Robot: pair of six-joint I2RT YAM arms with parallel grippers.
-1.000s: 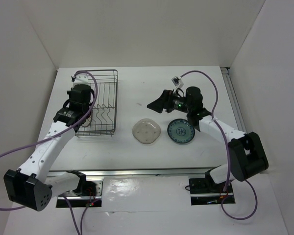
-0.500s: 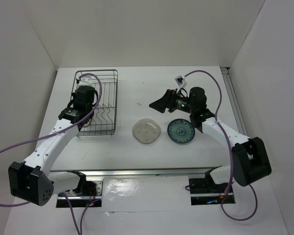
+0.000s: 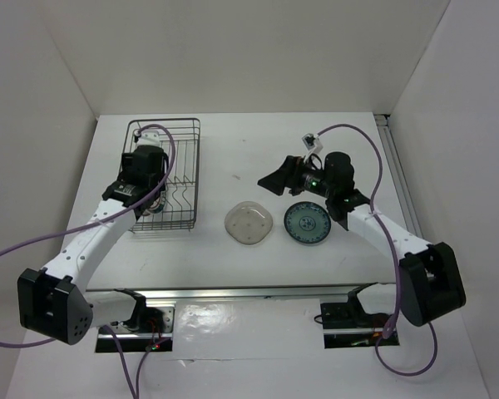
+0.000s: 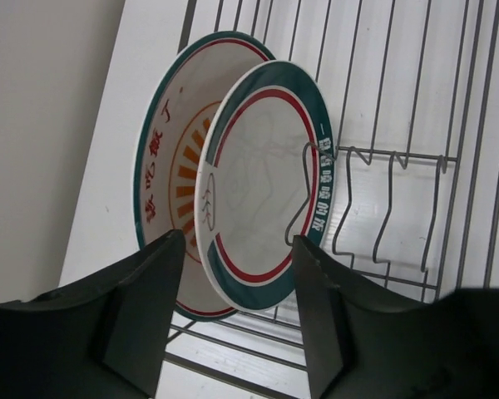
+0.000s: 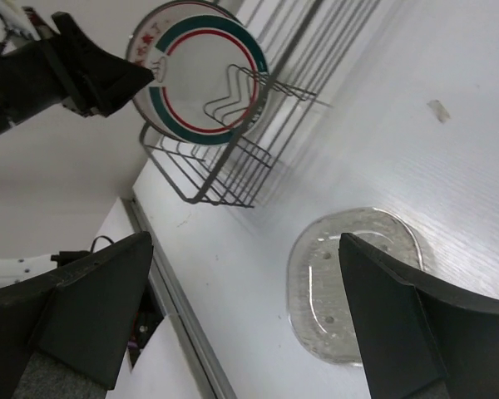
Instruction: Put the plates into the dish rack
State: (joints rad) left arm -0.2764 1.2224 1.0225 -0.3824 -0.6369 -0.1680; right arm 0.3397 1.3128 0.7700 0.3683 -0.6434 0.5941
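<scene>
Two-arm plate loading, described from the near table edge to the far. Nearest the arm bases, the grey plate (image 3: 249, 223) and the teal plate (image 3: 307, 223) lie flat on the table (image 3: 233, 150), just beside each other and apart from the rack (image 3: 198, 170). Neither has been loaded yet.

At the rack's near left end, the banded plate (image 4: 249, 199) and the sunburst plate (image 4: 170, 158) stand on edge, leaning. The banded one is propped against a zigzag divider (image 4: 382, 208) and overlaps the sunburst one behind it. Whether the two touch cannot be told.

The left gripper (image 4: 239, 241) hangs over this pair with its jaws spread wide and nothing between them. Further back and mid-table, the right gripper (image 5: 245, 241) hovers above the flat plates, likewise gaping and empty, and looks down on the grey plate. The far slots of the rack hold no plates.

Handling, by judgement: both flat plates look rigid, light and smooth-surfaced, so likely slippery between bare fingers and liable to chip or crack if dropped. The grey plate's translucence suggests glass or plastic, but which it is cannot be decided. Lying flat, each offers only its raised rim. A pinch across that rim, one finger slid under the lip and one on top, seems the usable hold. The plate would then need tilting upright before it enters a slot.
</scene>
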